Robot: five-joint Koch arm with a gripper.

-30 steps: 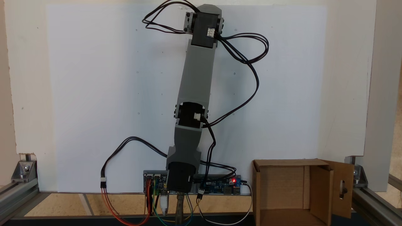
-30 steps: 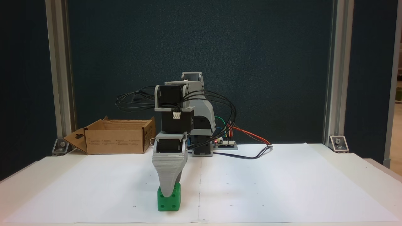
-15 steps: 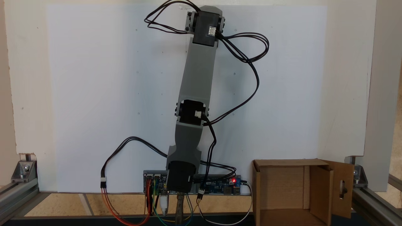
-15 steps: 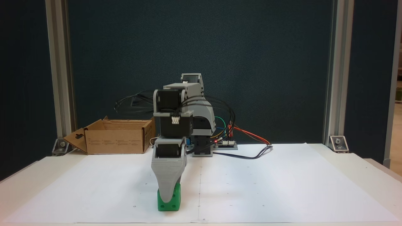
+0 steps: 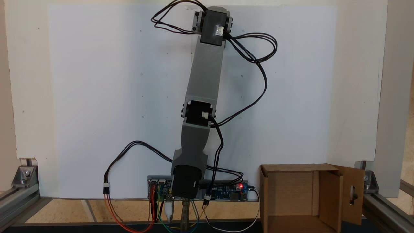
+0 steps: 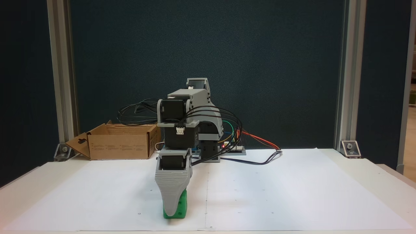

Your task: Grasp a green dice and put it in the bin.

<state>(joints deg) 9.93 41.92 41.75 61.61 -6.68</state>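
Observation:
In a fixed view the green dice rests on the white paper near the table's front edge. My gripper points straight down onto it. The gripper's broad grey front jaw covers most of the cube, leaving only its right side and bottom edge showing. The second jaw lies behind the first, so the gap between them is hidden. The bin, an open brown cardboard box, stands at the back left. In the other fixed view the bin is at the lower right, beside the arm's base, with its slotted flap folded outward.
The arm stretches far across the white paper, black cables looping beside it. A controller board with coloured wires sits at the base. Aluminium frame posts stand at the table's sides.
The gripper has sunk lower over the dice, and its front jaw hides more of the cube. The wrist has dropped and shifted slightly left in the front-facing fixed view.

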